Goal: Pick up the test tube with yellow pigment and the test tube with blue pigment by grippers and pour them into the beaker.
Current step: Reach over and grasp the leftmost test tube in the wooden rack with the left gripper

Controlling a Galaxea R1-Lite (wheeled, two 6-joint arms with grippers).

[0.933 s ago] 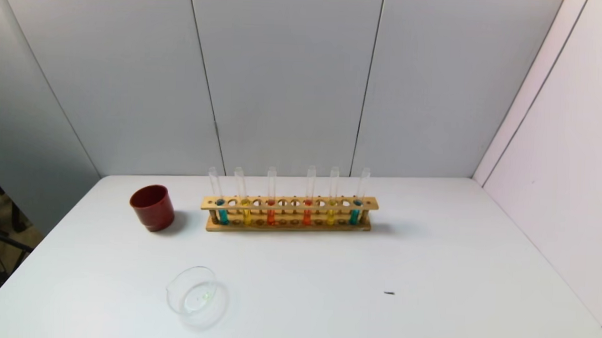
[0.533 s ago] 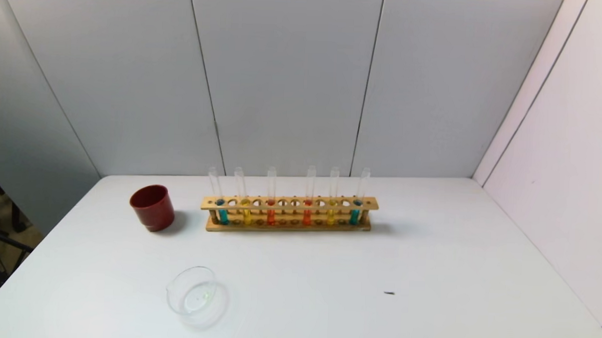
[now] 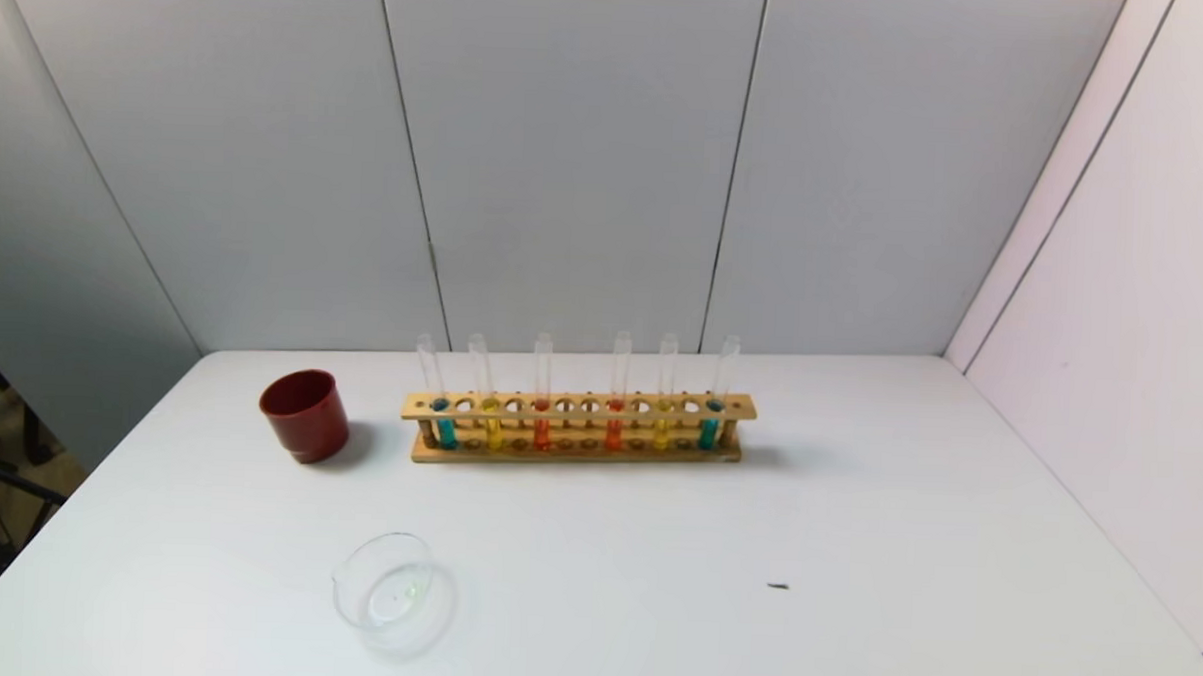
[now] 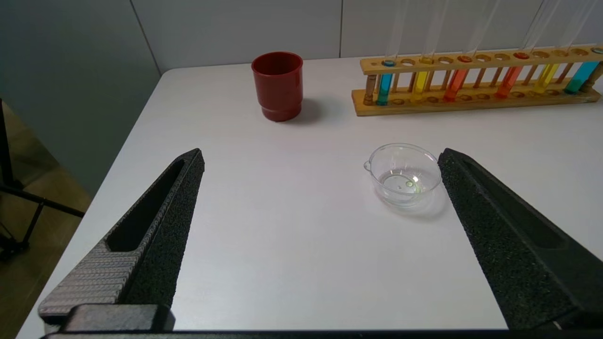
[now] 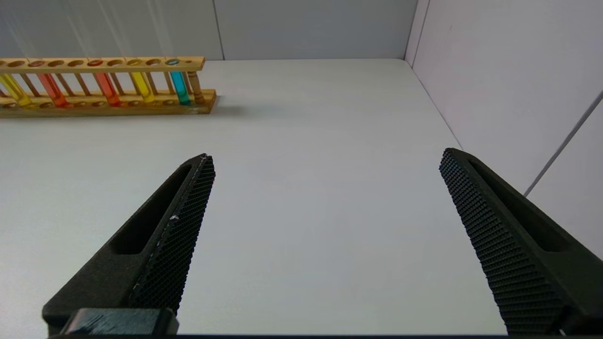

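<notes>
A wooden rack (image 3: 572, 455) at the table's back holds several upright glass tubes. The tube with blue pigment (image 3: 444, 429) stands at the rack's left end, also in the left wrist view (image 4: 385, 89). Two tubes with yellow liquid stand in it, one beside the blue tube (image 3: 493, 430) and one nearer the right end (image 3: 661, 432). The clear beaker (image 3: 388, 591) sits front left, near my left gripper (image 4: 322, 155), which is open and empty above the table. My right gripper (image 5: 327, 155) is open and empty over the right side. Neither gripper shows in the head view.
A dark red cup (image 3: 304, 415) stands left of the rack. Two orange-liquid tubes (image 3: 541, 431) and a teal tube (image 3: 708, 432) also stand in the rack. A small dark speck (image 3: 777, 586) lies front right. Walls close the back and right.
</notes>
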